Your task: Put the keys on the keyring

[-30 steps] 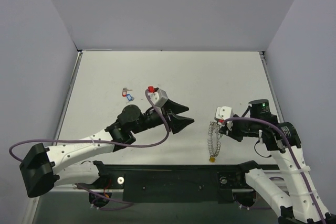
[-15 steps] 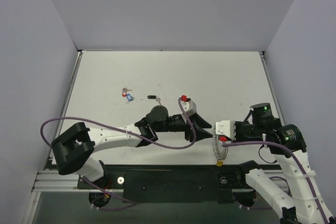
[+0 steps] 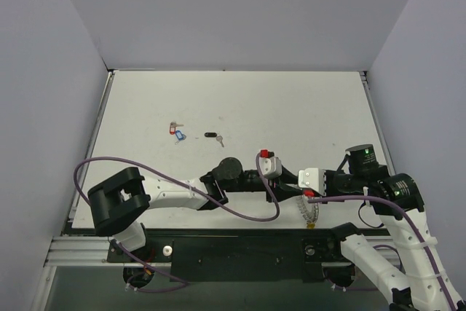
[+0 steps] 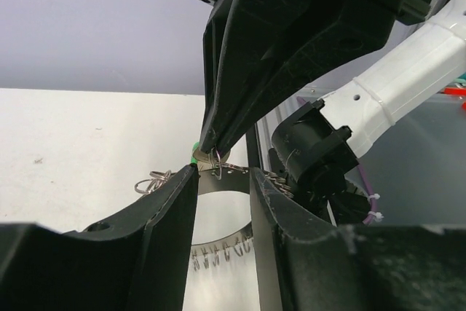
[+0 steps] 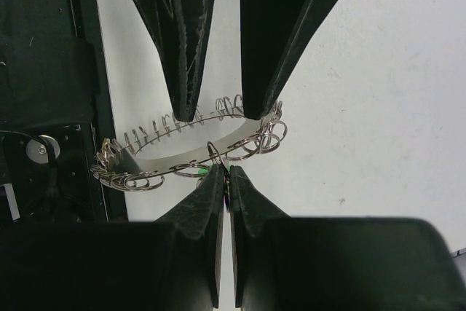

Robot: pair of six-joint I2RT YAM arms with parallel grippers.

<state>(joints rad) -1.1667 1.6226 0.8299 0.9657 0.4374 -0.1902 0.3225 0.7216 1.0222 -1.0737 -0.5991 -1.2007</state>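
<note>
At the near edge of the table [image 3: 240, 100], our left gripper [image 4: 223, 180] has its two fingers [image 4: 167, 213] partway apart, and a piece of the keyring [image 5: 135, 178] lies across the gap. A second ago those fingers were spread wide over the middle of the table. Now they are closer together and have slid over to the ring. We cannot tell if the tips touch the metal yet. We see no key in them.

Our right gripper [image 5: 224, 169] is shut tight and pinches the ring by its rim. A tiny green bit [image 4: 195, 152] shows by the pinch. It may be a key that is already on, but it is too small to be sure.

The other keys [image 3: 176, 131], red, blue and black, lie well apart from the ring, far back on the left. So we think this move is to help hold the ring, not to add a key.

The left arm [image 3: 182, 193] lies low and long, reaching across to the right. The right arm [image 3: 397, 194] is bent, with its wrist turned left.
</note>
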